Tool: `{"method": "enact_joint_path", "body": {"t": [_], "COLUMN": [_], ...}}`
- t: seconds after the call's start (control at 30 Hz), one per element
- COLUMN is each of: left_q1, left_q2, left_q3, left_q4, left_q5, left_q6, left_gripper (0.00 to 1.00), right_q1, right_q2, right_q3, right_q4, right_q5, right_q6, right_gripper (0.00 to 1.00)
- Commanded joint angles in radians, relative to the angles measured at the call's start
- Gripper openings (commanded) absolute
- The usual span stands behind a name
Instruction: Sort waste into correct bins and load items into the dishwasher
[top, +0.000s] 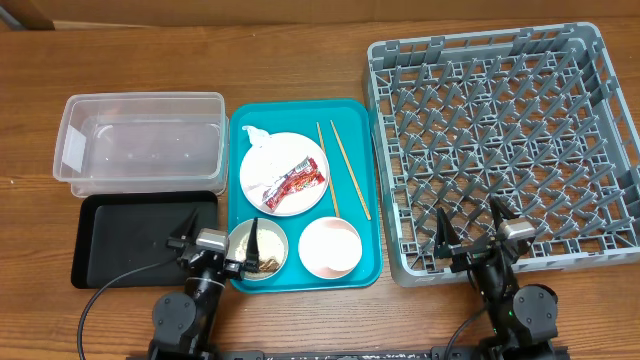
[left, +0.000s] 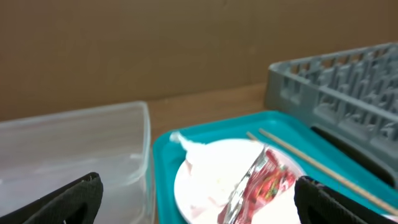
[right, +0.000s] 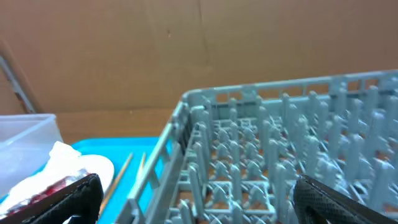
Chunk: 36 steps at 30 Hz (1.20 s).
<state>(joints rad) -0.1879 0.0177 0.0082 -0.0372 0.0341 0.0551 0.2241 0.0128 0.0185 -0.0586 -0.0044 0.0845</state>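
1. Sitting on the teal tray (top: 355, 115), my plate (top: 284, 172) carries the wrapper (top: 297, 181), with the grey rack (top: 505, 140) just to the right.
2. Wooden table (top: 300, 60) underneath, brown cardboard wall (left: 155, 43) behind.
3. My left gripper (top: 222, 232) and right gripper (top: 470, 225) both gape wide, holding nothing.

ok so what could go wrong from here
1. The wrapper lies flat on the plate, so a pinch may scrape or shove the plate.
2. The chopsticks are thin and flat on the teal tray; they could slip out of a claw.
3. The rice bowl sits right by the open left claw; a bump might spill it.
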Motion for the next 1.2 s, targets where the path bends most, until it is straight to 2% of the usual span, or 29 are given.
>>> {"method": "enact_joint_path", "body": {"t": [0.0, 0.1, 0.2, 0.27, 0.4, 0.43, 0.67, 0.77, 0.87, 0.93, 1.0, 1.17], "left_q1": [-0.002, -0.002, -0.002, -0.002, -0.002, -0.002, -0.002, -0.002, -0.002, -0.002, -0.003, -0.033], "left_q2": [-0.004, -0.004, 0.001, 0.018, 0.119, 0.208, 0.614, 0.79, 0.865, 0.893, 0.913, 0.98], "left_q3": [-0.001, 0.026, 0.096, 0.165, 0.386, 0.517, 0.985, 1.17, 1.232, 1.241, 1.24, 1.24], "left_q4": [0.084, 0.137, 0.11, 0.069, -0.116, -0.217, -0.591, -0.71, -0.718, -0.705, -0.702, -0.818], "left_q5": [0.129, 0.177, 0.177, 0.176, 0.158, 0.179, 0.343, 0.528, 0.763, 0.855, 0.863, 0.74], "left_q6": [-0.011, -0.044, -0.097, -0.117, -0.176, -0.175, -0.175, -0.175, -0.179, -0.179, -0.179, -0.194], "left_gripper": [1.0, 1.0, 1.0, 1.0, 1.0, 1.0, 1.0, 1.0, 1.0, 1.0, 1.0, 1.0], "right_q1": [0.005, 0.005, 0.005, 0.005, 0.005, 0.005, 0.005, 0.005, 0.005, 0.005, 0.005, 0.004], "right_q2": [-0.01, -0.01, -0.009, 0.006, 0.101, 0.188, 0.603, 0.777, 0.863, 0.891, 0.91, 0.932], "right_q3": [-0.006, 0.036, 0.122, 0.211, 0.406, 0.507, 0.892, 1.042, 1.09, 1.092, 1.092, 1.092], "right_q4": [0.028, 0.008, -0.059, -0.125, -0.258, -0.32, -0.605, -0.673, -0.704, -0.703, -0.703, -0.706], "right_q5": [-0.102, -0.141, -0.14, -0.14, -0.14, -0.14, -0.194, -0.286, -0.383, -0.429, -0.454, -0.453], "right_q6": [-0.002, 0.053, 0.085, 0.092, 0.092, 0.098, 0.137, 0.137, 0.137, 0.137, 0.137, 0.137], "right_gripper": [1.0, 1.0, 1.0, 1.0, 1.0, 1.0, 1.0, 1.0, 1.0, 1.0, 1.0, 1.0]}}
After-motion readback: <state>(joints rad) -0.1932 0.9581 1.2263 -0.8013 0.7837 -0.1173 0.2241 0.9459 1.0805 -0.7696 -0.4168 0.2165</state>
